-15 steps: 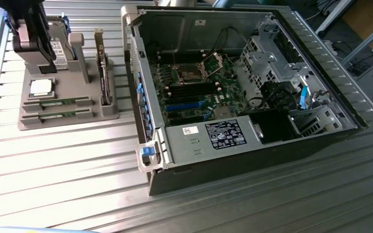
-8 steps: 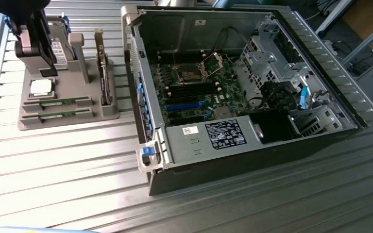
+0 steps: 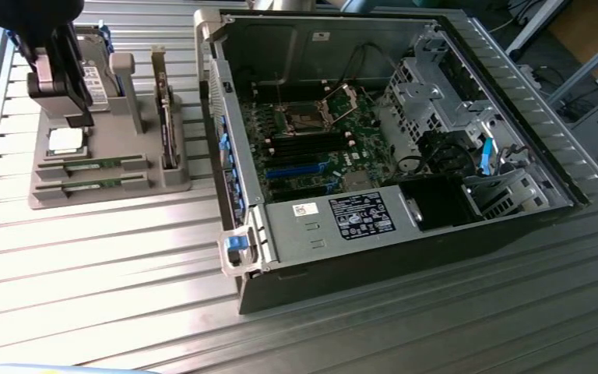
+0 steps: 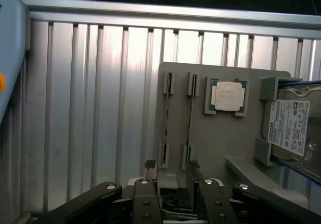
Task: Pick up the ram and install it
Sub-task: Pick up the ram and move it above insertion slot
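Gripper (image 4: 172,166) hangs released above the grey holder (image 4: 220,143), jaws apart and empty. The ram (image 4: 166,118) stands on edge in the holder's outermost slot. Its long axis runs across the exterior view from left to right, parallel to a second stick (image 4: 190,113).

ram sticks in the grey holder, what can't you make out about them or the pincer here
Ram sticks: the wrist view sees them edge-on, so chips and label are hidden; in the exterior view they are too small.
Pincer: whether it touches the holder, the wrist view cannot settle.
Hard drive: cut by the wrist view's edge, partly covered by the pincer in the exterior view.
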Motion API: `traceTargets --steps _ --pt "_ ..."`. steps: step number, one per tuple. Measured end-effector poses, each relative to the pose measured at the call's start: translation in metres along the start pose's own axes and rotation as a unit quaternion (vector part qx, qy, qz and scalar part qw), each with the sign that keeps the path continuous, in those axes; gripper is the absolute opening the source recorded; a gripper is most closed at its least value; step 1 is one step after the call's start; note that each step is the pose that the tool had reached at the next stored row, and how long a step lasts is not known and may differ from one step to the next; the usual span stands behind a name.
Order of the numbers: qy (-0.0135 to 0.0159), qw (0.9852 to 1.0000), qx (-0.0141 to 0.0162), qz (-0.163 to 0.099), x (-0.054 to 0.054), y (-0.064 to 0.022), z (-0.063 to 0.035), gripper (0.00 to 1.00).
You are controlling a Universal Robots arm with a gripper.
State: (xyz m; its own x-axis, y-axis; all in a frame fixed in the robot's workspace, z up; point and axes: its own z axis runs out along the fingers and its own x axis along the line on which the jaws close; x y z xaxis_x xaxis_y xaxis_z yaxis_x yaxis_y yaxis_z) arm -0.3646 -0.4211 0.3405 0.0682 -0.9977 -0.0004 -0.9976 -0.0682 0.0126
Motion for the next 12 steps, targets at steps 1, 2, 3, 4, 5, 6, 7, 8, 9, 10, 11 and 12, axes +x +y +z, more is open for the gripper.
traceTargets --steps 1,2,3,4,5,6,7,8,9,10,11,12 --pt "0.0 1.0 0.0 0.0 0.0 0.0 0.0011 0.36" --pt "0.0 1.0 0.0 0.0 0.0 0.0001 0.002 0.36" --pt "0.0 1.0 0.0 0.0 0.0 0.0001 0.0027 0.36" --pt "0.0 1.0 0.0001 0.0 0.0001 0.0002 0.0035 0.36" --pt "0.0 1.0 0.0 0.0 0.0 0.0002 0.004 0.36" --pt "0.0 1.0 0.0 0.0 0.0 0.0002 0.0047 0.36" --pt "0.0 1.0 0.0 0.0 0.0001 0.0002 0.0055 0.36" --pt "0.0 1.0 0.0 0.0 0.0 0.0002 0.0061 0.36" --pt "0.0 1.0 0.0 0.0 0.0 0.0002 0.0065 0.36" --pt "0.0 1.0 -0.0001 0.0 0.0001 0.0002 0.0068 0.36" --pt "0.0 1.0 0.0 0.0 0.0001 0.0003 0.0076 0.36" --pt "0.0 1.0 0.0 0.0 0.0001 0.0004 0.0092 0.36"
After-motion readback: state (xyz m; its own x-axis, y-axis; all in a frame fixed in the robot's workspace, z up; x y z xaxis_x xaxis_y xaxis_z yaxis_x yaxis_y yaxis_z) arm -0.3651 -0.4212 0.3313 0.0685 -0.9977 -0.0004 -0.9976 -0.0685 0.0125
